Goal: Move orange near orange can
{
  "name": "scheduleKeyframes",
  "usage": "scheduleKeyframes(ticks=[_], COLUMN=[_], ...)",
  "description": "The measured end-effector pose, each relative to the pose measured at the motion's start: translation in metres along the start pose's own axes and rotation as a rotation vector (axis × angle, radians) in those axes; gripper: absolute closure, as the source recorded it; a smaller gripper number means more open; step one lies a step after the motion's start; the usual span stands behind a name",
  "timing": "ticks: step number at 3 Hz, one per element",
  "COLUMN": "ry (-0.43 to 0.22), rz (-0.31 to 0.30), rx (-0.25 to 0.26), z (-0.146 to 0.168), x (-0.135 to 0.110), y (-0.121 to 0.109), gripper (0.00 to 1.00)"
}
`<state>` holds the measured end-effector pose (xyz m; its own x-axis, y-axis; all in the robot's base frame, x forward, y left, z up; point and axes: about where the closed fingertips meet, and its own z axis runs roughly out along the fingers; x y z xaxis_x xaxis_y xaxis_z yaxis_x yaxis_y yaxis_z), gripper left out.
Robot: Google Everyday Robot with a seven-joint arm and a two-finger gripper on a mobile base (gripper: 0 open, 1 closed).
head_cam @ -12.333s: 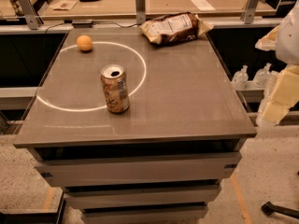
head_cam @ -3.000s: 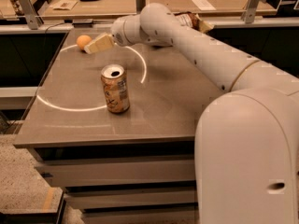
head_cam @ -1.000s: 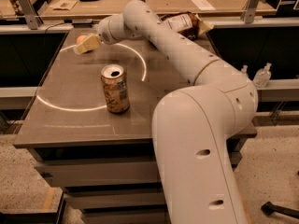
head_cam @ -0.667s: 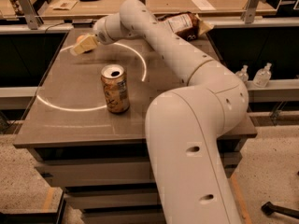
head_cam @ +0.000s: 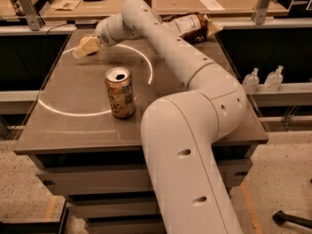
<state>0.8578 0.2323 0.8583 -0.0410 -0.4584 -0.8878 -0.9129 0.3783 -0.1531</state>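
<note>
The orange can (head_cam: 120, 92) stands upright on the table (head_cam: 73, 126), pale orange-tan with light markings. Its silver top faces up and shows the dark drinking hole. Beyond the can and off to its left as I look, well apart from it, the tool (head_cam: 84, 48) hangs low over the table. From here the orange is partly hidden.

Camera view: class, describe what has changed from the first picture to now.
The arm reached in across the table; its end effector now sits where the orange lay, and the orange now shows only in part. The orange can and snack bag stayed put.
</note>
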Motion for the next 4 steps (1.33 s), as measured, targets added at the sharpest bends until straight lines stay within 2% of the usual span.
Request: scheduleKeyframes(ticks=[1, 2, 3, 4], ry=[0.014, 0.013, -0.014, -0.063], rz=[0.002, -0.024, -0.082, -0.148], rx=[-0.004, -0.017, -0.032, -0.049], z=[0.002, -0.002, -0.014, -0.026], x=[0.004, 0.002, -0.010, -0.033], y=[-0.005, -0.009, -0.015, -0.016], gripper=[0.23, 0.47, 0.70, 0.93])
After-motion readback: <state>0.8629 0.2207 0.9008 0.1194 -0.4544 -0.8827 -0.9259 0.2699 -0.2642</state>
